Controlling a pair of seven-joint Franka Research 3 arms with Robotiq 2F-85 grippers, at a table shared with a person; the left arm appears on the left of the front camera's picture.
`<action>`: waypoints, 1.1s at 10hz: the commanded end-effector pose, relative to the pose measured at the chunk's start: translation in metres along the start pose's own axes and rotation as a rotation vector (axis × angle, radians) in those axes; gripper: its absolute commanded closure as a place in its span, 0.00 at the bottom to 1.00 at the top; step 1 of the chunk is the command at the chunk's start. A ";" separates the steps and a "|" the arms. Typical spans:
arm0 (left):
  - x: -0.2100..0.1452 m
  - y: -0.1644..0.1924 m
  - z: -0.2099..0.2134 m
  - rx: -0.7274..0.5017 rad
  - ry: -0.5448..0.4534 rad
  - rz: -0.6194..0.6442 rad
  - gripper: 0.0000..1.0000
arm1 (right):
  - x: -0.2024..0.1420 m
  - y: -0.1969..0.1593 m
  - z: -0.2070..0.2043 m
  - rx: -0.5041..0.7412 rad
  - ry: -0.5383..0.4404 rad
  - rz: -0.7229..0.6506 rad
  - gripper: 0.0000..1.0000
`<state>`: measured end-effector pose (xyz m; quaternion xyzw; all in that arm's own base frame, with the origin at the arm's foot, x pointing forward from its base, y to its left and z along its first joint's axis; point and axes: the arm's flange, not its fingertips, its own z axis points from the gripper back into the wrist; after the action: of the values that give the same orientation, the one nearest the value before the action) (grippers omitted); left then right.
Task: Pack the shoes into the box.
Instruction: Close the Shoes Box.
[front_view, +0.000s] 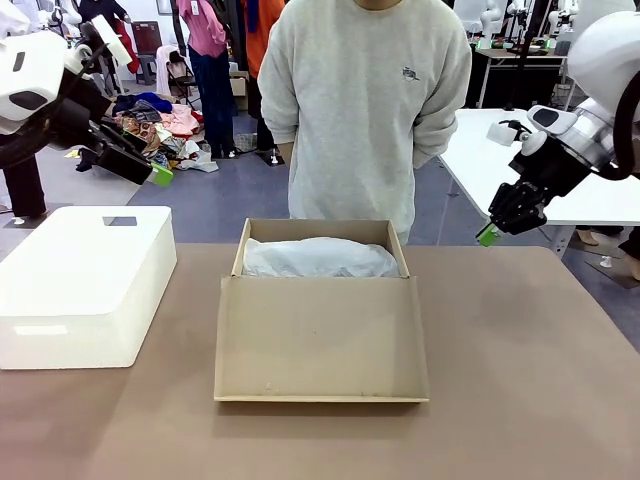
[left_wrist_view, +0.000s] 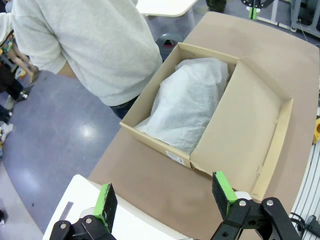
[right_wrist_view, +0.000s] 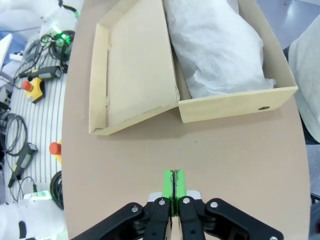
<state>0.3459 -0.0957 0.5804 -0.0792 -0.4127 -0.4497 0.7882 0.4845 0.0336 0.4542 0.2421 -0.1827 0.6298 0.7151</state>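
Observation:
The brown cardboard box (front_view: 318, 262) stands open in the middle of the table, its flap lid (front_view: 320, 338) laid flat toward me. White tissue paper (front_view: 320, 258) fills it and bulges up; the shoes are hidden. My left gripper (front_view: 158, 175) hangs open, high at the far left, above the white plastic box. In the left wrist view its green pads (left_wrist_view: 106, 199) stand wide apart over the box (left_wrist_view: 207, 115). My right gripper (front_view: 487, 236) hovers at the right, above the table near its far edge, shut with nothing in it. Its pads (right_wrist_view: 174, 184) press together above bare table, short of the box (right_wrist_view: 190, 65).
A large white rounded plastic box (front_view: 82, 285) sits at the table's left. A person in a grey sweatshirt (front_view: 362, 100) stands at the far side behind the cardboard box. A white table (front_view: 540, 165) is behind at the right.

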 end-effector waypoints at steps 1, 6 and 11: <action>0.000 0.001 -0.001 -0.001 -0.015 -0.005 0.00 | -0.001 -0.009 -0.011 -0.013 -0.032 0.007 1.00; 0.000 0.001 -0.001 -0.001 -0.015 -0.005 0.00 | -0.008 -0.008 -0.053 0.019 -0.037 0.021 1.00; 0.000 0.001 -0.001 -0.001 -0.015 -0.005 0.00 | -0.019 -0.005 -0.086 0.067 -0.042 0.008 1.00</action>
<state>0.3459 -0.0957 0.5804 -0.0792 -0.4127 -0.4497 0.7882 0.4837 0.0665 0.3794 0.2775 -0.1621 0.6318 0.7054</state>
